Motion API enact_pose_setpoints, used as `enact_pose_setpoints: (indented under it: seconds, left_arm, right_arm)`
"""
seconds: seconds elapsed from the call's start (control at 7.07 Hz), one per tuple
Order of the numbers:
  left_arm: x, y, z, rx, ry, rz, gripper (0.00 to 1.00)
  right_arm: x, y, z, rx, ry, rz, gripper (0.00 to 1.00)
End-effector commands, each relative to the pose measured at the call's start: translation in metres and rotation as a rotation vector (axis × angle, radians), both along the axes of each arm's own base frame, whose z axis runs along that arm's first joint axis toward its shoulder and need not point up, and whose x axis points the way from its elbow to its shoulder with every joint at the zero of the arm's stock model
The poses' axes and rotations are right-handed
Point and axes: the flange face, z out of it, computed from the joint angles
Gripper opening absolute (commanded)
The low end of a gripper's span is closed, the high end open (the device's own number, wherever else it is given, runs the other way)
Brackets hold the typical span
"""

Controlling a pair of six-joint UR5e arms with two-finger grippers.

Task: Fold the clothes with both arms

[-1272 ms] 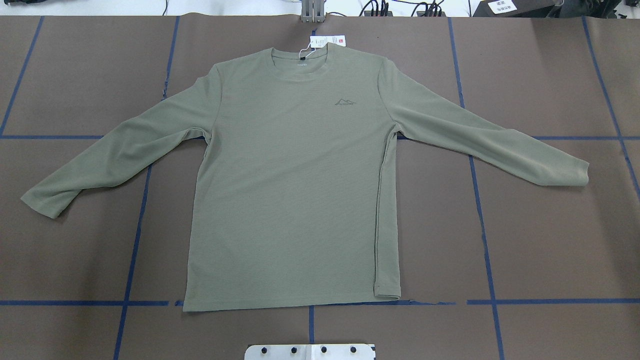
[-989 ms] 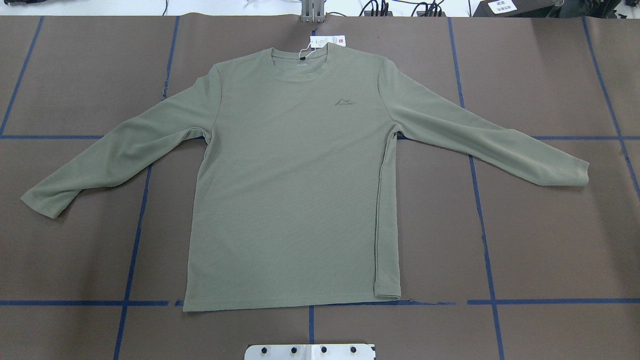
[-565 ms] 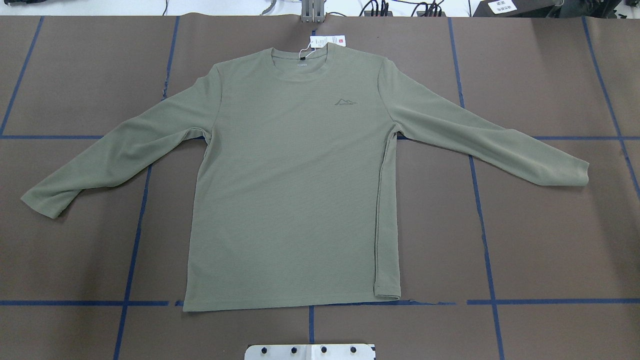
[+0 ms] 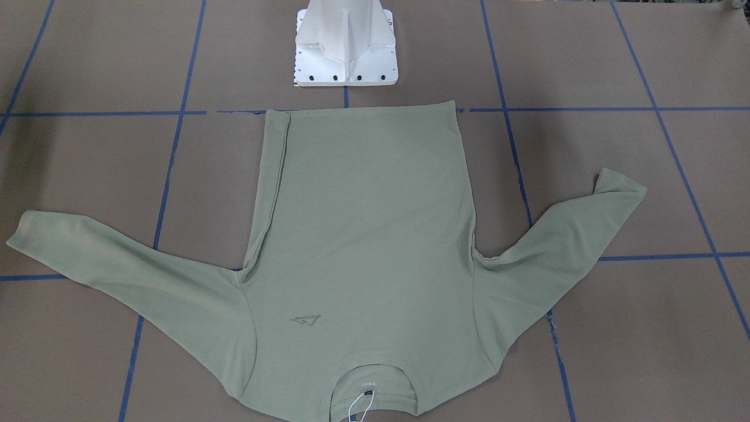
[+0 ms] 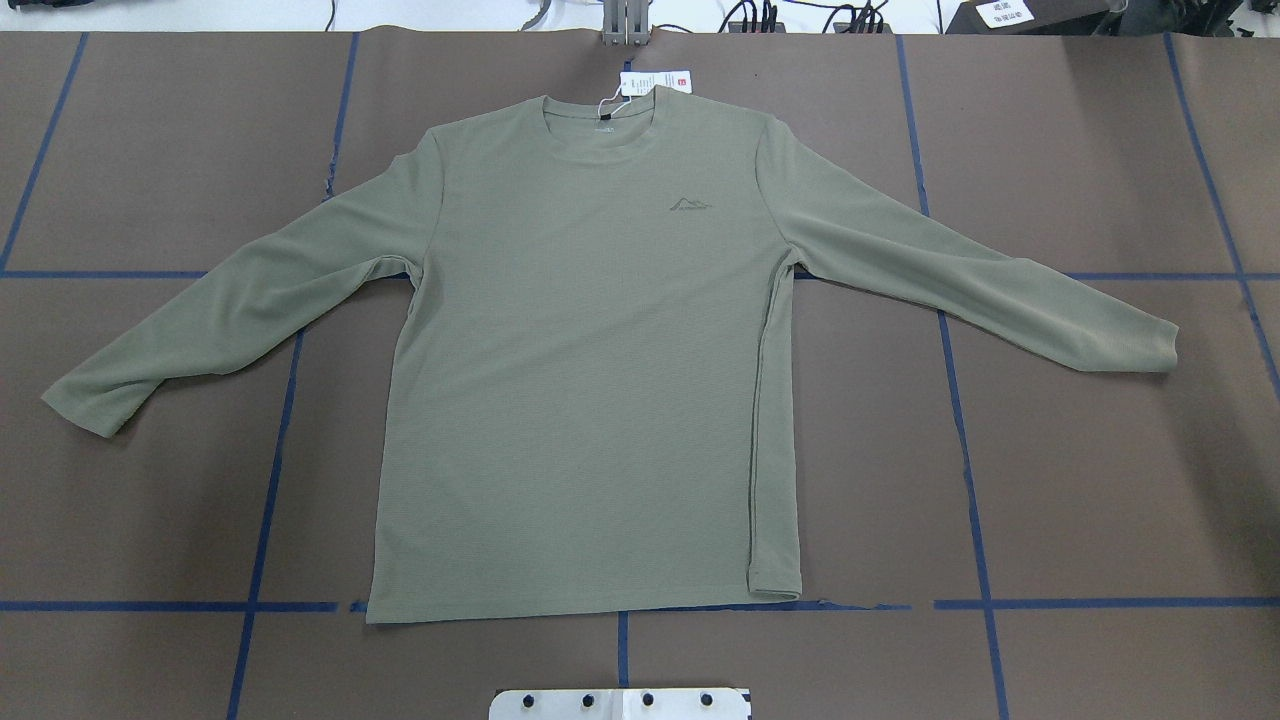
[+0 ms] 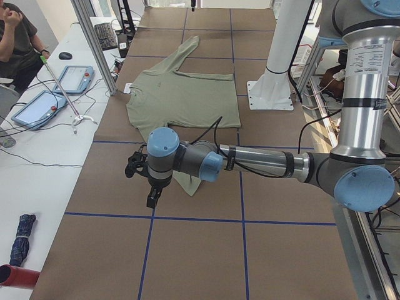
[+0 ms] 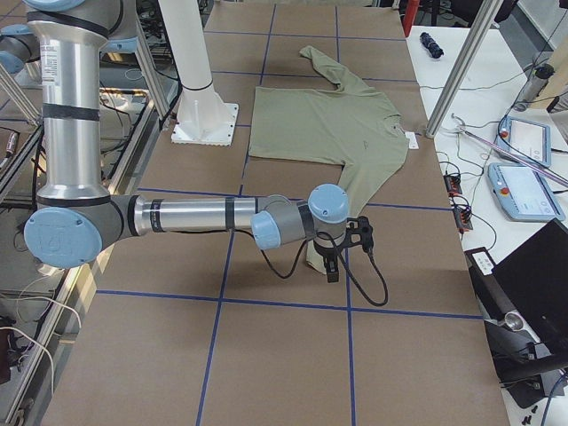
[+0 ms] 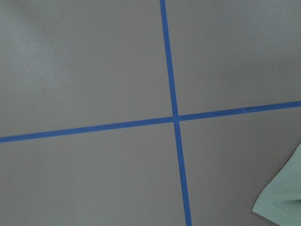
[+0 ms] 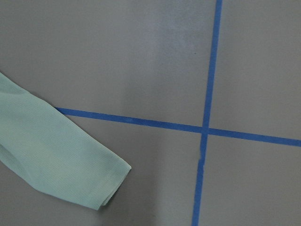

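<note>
The brown table holds the green shirt, spread flat with its hem just in front of the white pedestal base. The left arm and right arm stretch sideways from the base. The left gripper and right gripper hang above the table well out from the base, and I cannot tell how their jaws stand. The hang tag lies at the collar, farthest from the base.

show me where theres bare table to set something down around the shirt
Bare table lies on the robot's left, bordered by the left sleeve, the shirt body and the near tape line; a matching patch lies robot-side of the right sleeve. Both far corners are bare too. Crowded: the strip between shirt and base plate, and near the hang tag.
</note>
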Motion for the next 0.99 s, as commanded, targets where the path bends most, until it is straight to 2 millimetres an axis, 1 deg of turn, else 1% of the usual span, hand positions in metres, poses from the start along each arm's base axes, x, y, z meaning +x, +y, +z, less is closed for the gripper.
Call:
enact_pose_setpoints:
  seconds: [0.0, 0.14, 0.28, 0.42, 0.57, 0.71, 0.85]
  left_arm:
    - [0.008, -0.001, -0.011, 0.085, 0.027, 0.022, 1.00]
    - [0.011, 0.000, -0.011, 0.089, 0.066, 0.031, 1.00]
    - [0.012, 0.000, -0.005, 0.076, 0.084, 0.035, 1.00]
    - [0.012, -0.001, -0.008, 0.081, 0.085, 0.037, 1.00]
    - [0.012, -0.002, -0.008, 0.083, 0.087, 0.038, 1.00]
    - [0.012, -0.002, -0.009, 0.084, 0.087, 0.038, 1.00]
    - [0.012, -0.002, -0.012, 0.092, 0.088, 0.039, 1.00]
  right_arm:
    - [-0.073, 0.016, 0.019, 0.053, -0.025, 0.073, 1.00]
    - [-0.102, 0.022, 0.027, 0.015, -0.039, 0.049, 1.00]
    - [-0.113, 0.025, 0.028, 0.011, -0.035, 0.035, 1.00]
    - [-0.132, 0.021, 0.031, -0.008, -0.028, 0.024, 1.00]
    - [-0.138, 0.015, 0.044, -0.029, -0.018, 0.020, 1.00]
    - [-0.143, 0.017, 0.059, -0.053, -0.004, 0.010, 1.00]
    - [-0.147, 0.011, 0.063, -0.059, -0.001, 0.007, 1.00]
